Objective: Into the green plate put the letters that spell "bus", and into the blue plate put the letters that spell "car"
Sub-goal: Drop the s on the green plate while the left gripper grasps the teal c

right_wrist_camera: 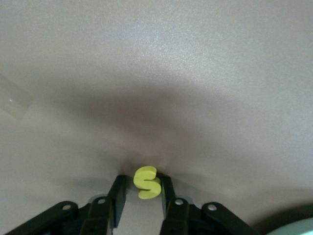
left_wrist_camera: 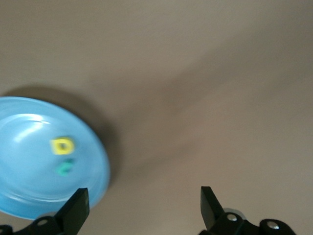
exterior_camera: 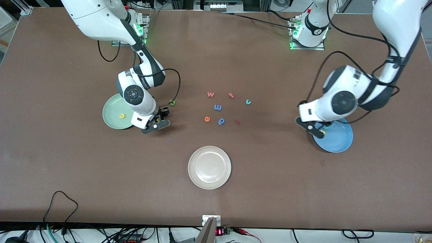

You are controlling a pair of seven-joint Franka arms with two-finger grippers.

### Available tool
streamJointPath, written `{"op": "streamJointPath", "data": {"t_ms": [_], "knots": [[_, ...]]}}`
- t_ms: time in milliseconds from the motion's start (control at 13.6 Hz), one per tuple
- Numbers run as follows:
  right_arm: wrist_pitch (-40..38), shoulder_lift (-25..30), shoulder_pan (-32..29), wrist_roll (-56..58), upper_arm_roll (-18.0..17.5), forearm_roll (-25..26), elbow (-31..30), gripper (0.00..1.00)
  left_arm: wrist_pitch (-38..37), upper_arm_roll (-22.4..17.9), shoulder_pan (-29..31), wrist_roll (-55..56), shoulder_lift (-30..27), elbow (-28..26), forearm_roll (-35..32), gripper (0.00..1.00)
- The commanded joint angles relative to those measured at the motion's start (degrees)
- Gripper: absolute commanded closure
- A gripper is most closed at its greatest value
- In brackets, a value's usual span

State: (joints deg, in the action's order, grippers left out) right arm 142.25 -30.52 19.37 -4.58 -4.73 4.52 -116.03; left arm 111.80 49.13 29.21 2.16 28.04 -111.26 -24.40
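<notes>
A brown tabletop (exterior_camera: 67, 168) carries a green plate (exterior_camera: 111, 118) toward the right arm's end, a blue plate (exterior_camera: 339, 141) toward the left arm's end, and a white plate (exterior_camera: 209, 167) nearest the front camera. Small loose letters (exterior_camera: 218, 107) lie scattered mid-table, a green one (exterior_camera: 172, 102) apart.

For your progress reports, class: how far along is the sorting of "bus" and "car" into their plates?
Done: yellow u lies in the green plate; yellow a and a teal letter lie in the blue plate, left pincer open beside it. Under way: right pincer is closing around yellow s. Left: green b, teal c.
</notes>
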Motion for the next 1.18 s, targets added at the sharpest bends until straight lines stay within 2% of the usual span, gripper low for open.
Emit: {"op": "streamJointPath", "data": {"t_ms": [0, 74, 221, 442, 515, 589, 662, 736, 883, 1104], "knots": [[1.53, -1.65, 0.14, -0.34, 0.6, 0.06, 0.98, 0.83, 0.44, 2.89, -3.35, 17.9, 3.32, -0.36, -0.03, 0.0], [1.53, -1.65, 0.14, -0.43, 0.6, 0.05, 0.98, 0.91, 2.27, 2.81, -6.24, 24.49, 4.03, -0.45, -0.12, 0.0], [1.45, -1.39, 0.14, -0.6, 0.6, -0.03, 0.98, 1.0, 9.37, 2.28, -12.05, 38.46, 5.61, -2.38, -0.73, 0.0], [0.14, 2.46, -1.25, -0.16, 0.69, 0.05, 0.81, 1.0, 15.71, 1.85, -15.84, 53.44, 8.95, -2.74, -1.18, 0.0], [-2.57, 4.4, -3.09, 0.27, 0.69, 0.14, 0.72, 1.0, 17.65, -0.07, -17.76, 55.91, 9.39, -2.82, -1.61, 0.0], [-6.16, 6.76, -4.85, 0.36, 0.69, 0.32, 0.46, 1.0, 18.89, -2.01, -20.31, 57.32, 10.27, -2.91, -2.57, 0.1], [-9.85, 8.79, -6.43, 0.19, 0.6, 0.4, 0.2, 1.0, 20.38, -3.77, -22.51, 58.12, 10.8, -2.91, -3.54, 0.25], [-12.07, 10.46, -8.36, 0.45, 0.6, 0.49, -0.59, 1.0, 21.44, -5.7, -24.36, 59.09, 11.07, -2.91, -4.07, 0.31], [-12.53, 12.49, -12.67, 3.07, 0.51, 0.49, -4.36, 1.0, 22.85, -8.61, -26.92, 59.27, 11.77, -3.35, -5.39, 0.34], [-10.51, 12.24, -16.11, 5.02, 0.51, 0.49, -8.06, 1.0, 22.85, -8.53, -26.75, 59.36, 11.51, -4.4, -5.48, 0.34]]}}
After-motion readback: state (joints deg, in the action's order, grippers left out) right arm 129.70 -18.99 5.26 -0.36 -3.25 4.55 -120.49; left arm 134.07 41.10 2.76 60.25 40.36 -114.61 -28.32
